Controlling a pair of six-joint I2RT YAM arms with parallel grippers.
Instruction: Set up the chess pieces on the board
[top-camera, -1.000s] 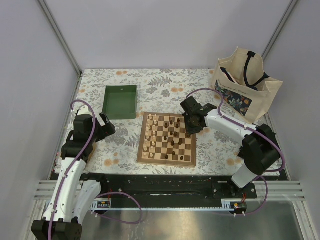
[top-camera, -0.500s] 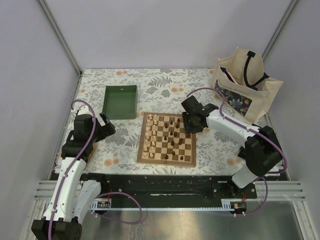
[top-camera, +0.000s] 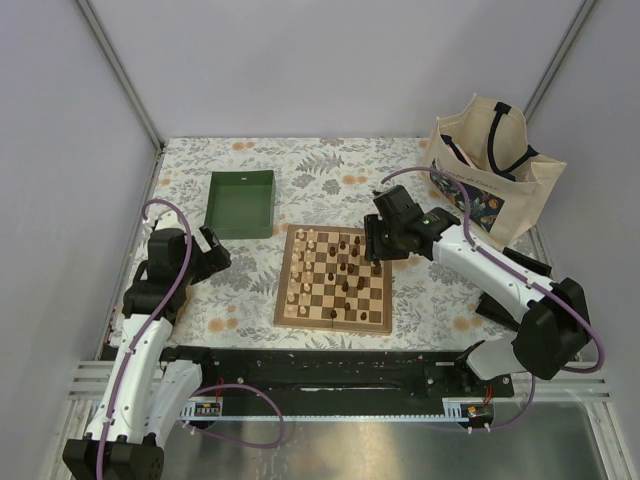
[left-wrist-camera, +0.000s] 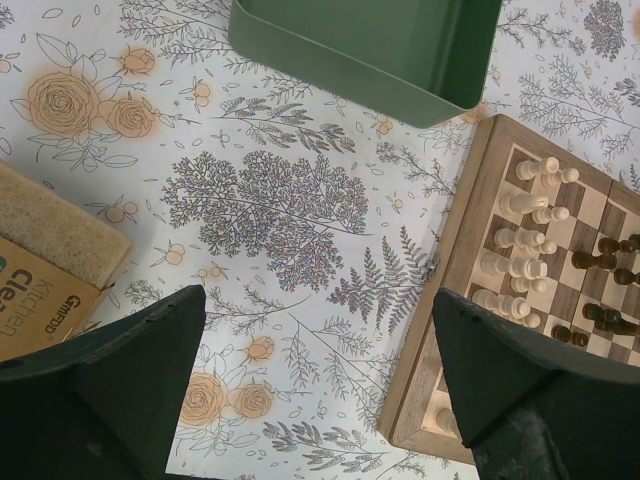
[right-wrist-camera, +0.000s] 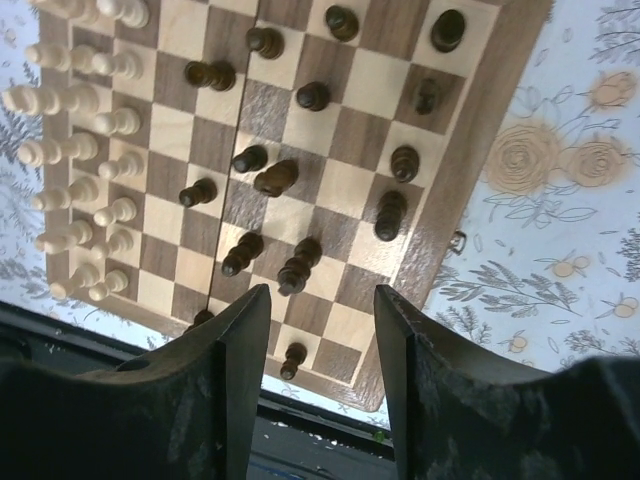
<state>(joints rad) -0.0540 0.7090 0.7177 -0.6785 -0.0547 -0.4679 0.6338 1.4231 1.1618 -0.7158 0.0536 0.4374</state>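
Over board (top-camera: 334, 279) upper-right corner, centre frame: hovering w/ right gripper (top-camera: 374, 250), fingers apart, empty. Prob. between placements. Next: closing on stray dark pcs (right-wrist-camera: 278, 178) mid-board w/o toppling neighbours. Left gripper (left-wrist-camera: 320, 320) fingers apart.

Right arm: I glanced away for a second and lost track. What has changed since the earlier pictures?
The right gripper opened over the board, at its far right corner, and holds nothing; its elbow swung right and nearer. The left gripper, green tray and bag stayed put; none of the chess pieces visibly moved.
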